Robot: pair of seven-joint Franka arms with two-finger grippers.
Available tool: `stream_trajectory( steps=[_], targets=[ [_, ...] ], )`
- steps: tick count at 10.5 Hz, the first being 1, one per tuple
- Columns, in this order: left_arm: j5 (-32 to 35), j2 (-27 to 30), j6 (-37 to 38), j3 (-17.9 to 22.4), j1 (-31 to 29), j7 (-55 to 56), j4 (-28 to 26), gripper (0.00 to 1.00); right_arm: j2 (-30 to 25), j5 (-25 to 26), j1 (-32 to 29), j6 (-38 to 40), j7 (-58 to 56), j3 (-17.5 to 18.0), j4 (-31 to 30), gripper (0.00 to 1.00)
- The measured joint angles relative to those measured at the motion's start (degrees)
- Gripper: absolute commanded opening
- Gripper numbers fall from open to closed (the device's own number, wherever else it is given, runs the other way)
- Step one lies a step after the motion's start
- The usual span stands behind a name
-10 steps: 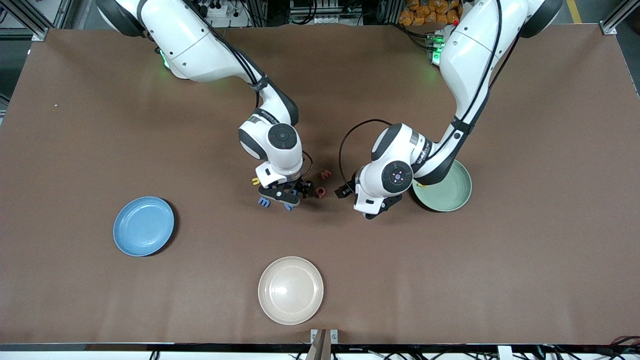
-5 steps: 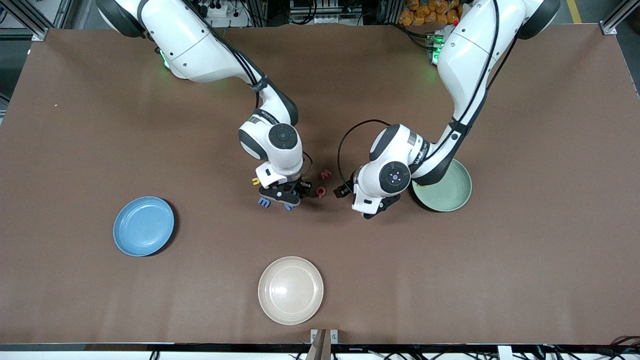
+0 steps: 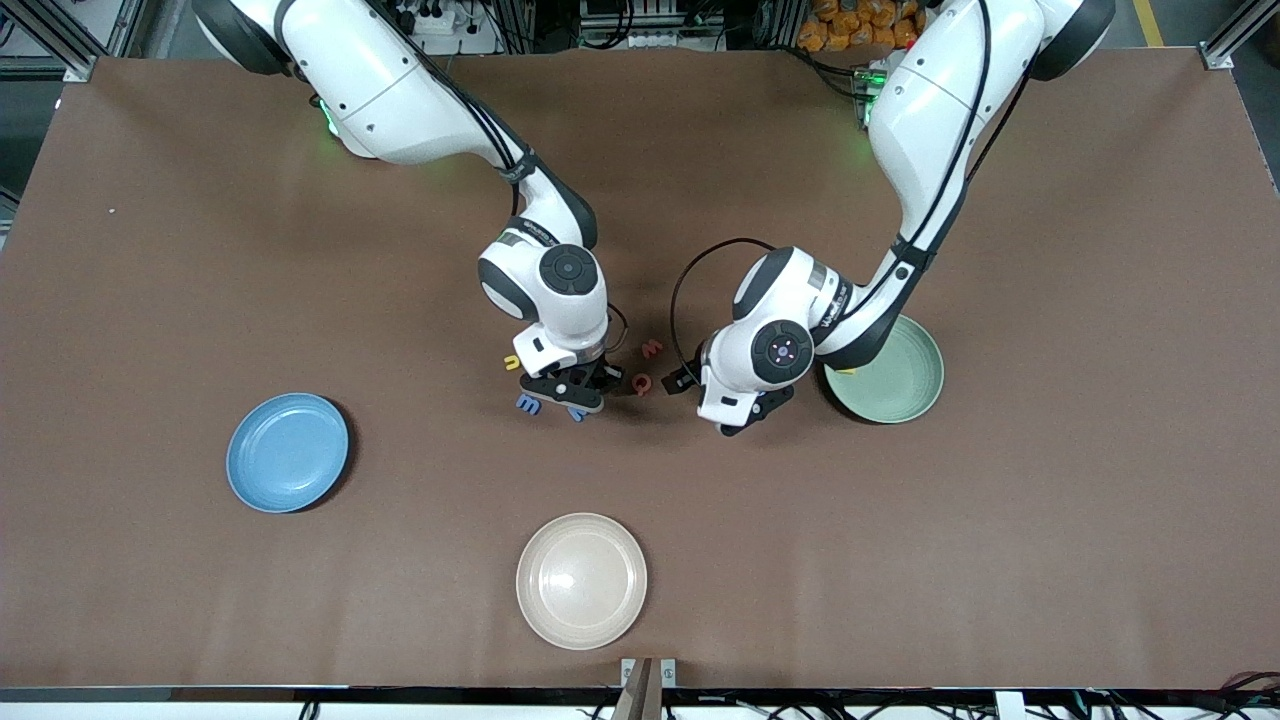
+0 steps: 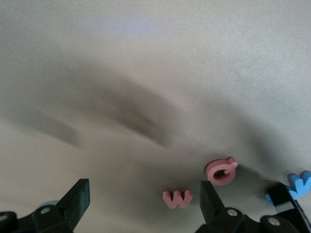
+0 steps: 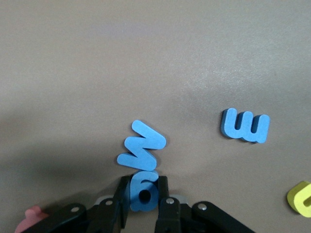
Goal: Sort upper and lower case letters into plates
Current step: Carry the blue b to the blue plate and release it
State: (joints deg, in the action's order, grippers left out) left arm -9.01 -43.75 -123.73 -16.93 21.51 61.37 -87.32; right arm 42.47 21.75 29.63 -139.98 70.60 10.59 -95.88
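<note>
Right tool (image 5: 144, 201) pinches a blue letter (image 5: 144, 189) on the worktop (image 3: 900, 560), plain only from its wrist view, among letters between the blue plate (image 3: 288, 452) and green plate (image 3: 893, 378). Left tool (image 4: 146, 204) hangs wide open.

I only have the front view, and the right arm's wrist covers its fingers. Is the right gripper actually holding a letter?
Observer: Yes, the right gripper is shut on a blue letter.
Operator: Anything touching it?
Observer: A light blue zigzag letter lies flat, touching its end.
Operator: And the left gripper?
Observer: The left gripper is open and holds nothing; a pink w lies on the table, seen between its fingers.
</note>
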Motion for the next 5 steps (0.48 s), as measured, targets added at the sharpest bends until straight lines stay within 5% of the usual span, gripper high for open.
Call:
stream_trajectory(
  steps=[5],
  targets=[
    [0.00,-5.02,-3.18,3.88,8.53,0.00,7.13,1.00,-6.97,0.01,-6.71,8.76,-0.62,-0.29,1.21,0.00]
  ],
)
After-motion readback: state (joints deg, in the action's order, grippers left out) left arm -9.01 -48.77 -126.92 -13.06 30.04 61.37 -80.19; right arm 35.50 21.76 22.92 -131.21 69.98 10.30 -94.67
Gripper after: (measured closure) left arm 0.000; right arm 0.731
